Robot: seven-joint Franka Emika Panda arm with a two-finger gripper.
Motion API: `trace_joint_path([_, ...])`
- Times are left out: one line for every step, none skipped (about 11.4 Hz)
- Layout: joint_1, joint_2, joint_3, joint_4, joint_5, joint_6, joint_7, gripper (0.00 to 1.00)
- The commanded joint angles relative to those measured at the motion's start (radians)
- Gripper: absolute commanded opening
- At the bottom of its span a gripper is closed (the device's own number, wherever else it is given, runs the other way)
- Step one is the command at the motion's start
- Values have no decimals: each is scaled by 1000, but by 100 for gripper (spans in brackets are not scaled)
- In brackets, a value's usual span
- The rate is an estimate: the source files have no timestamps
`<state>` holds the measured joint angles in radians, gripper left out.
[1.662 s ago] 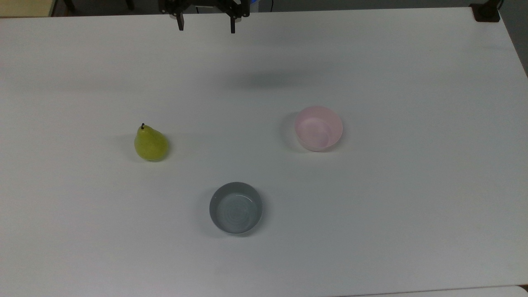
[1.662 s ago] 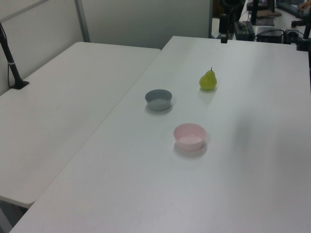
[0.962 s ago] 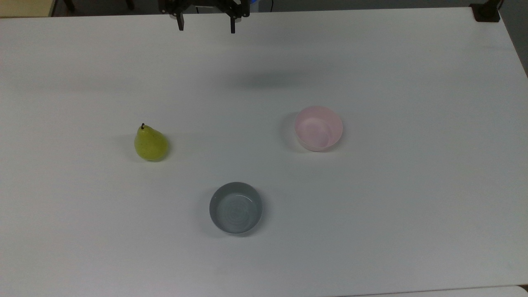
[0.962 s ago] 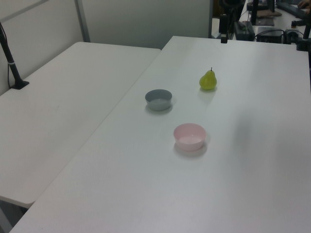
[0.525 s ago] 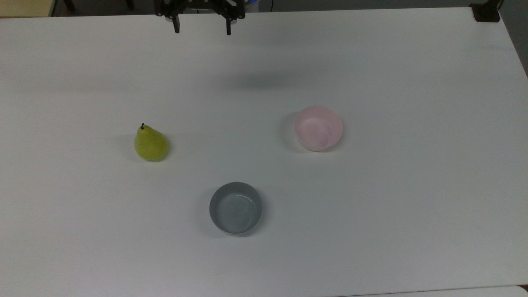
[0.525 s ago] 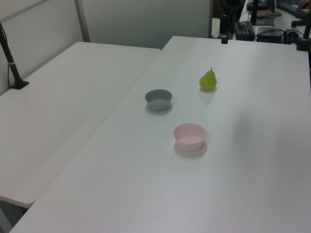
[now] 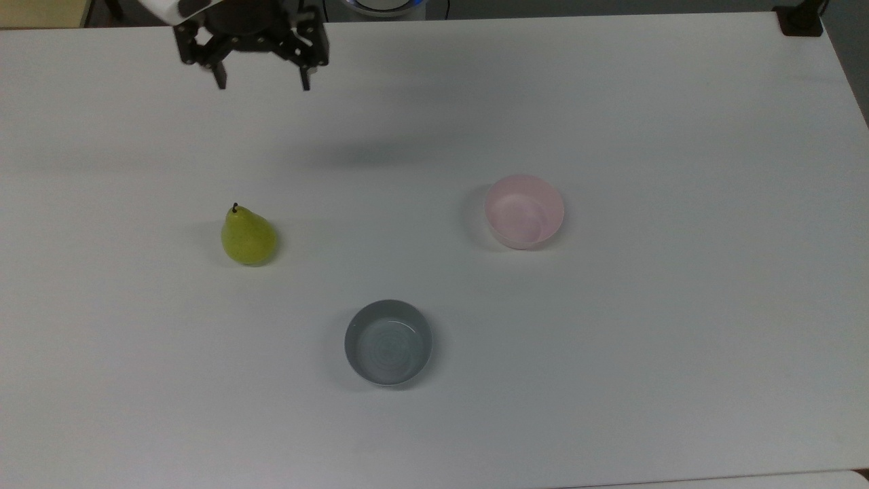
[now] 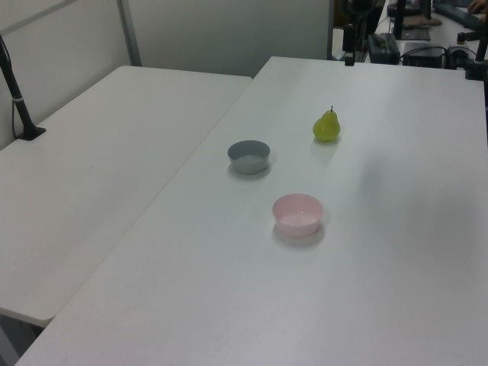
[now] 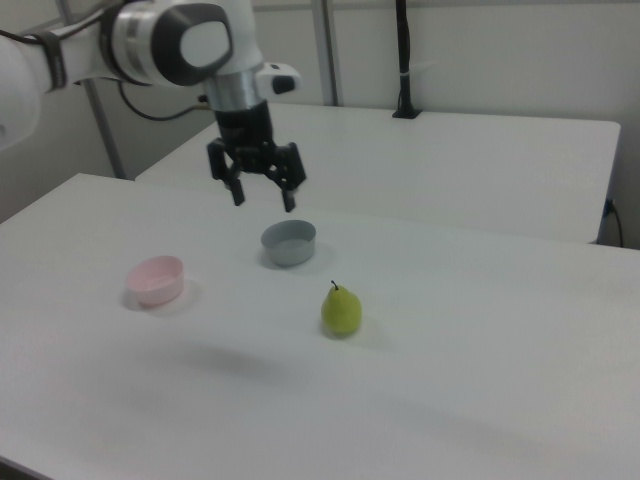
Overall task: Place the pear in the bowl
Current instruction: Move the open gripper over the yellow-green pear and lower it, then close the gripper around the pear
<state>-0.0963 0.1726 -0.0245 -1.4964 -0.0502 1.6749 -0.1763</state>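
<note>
Pear (image 7: 248, 237) stands with bare table (image 7: 611, 102) all round, bowl (image 7: 524, 211) well apart, gripper (image 7: 261, 86) spread wide above, empty.

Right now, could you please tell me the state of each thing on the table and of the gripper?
pear: upright on the table, stem up, not gripped.
pink bowl: upright, empty.
grey bowl: upright, empty.
gripper: open, holding nothing, raised above the table, apart from the pear.
</note>
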Motion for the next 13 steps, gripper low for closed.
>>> trace_joint_path([-29,86,0,39,-8,104,-51,100])
trace_joint_path([-36,109,-2,35,-14,155,-51,100])
trace_joint_path([-37,120,-2,0,-32,208,-51,100])
trace_joint_path([-37,139,-2,-36,-52,277,-49,100])
trace_joint_path([-39,168,-2,-54,-63,319,-49,100])
trace_joint_path([-45,204,-2,-57,-83,344,-49,100])
trace_joint_path([-45,237,-2,-56,-95,362,-45,100])
trace_joint_path([-45,260,-2,-57,-100,380,-42,100])
trace_joint_path([-45,275,-2,-64,-112,388,-40,100])
trace_joint_path([-45,289,-2,-74,-132,390,-39,100])
trace_joint_path([-46,304,-2,-77,-134,388,-37,100])
trace_joint_path([-51,306,-2,-91,-126,388,6,100])
trace_joint_path([-59,306,-2,-94,-126,388,106,100])
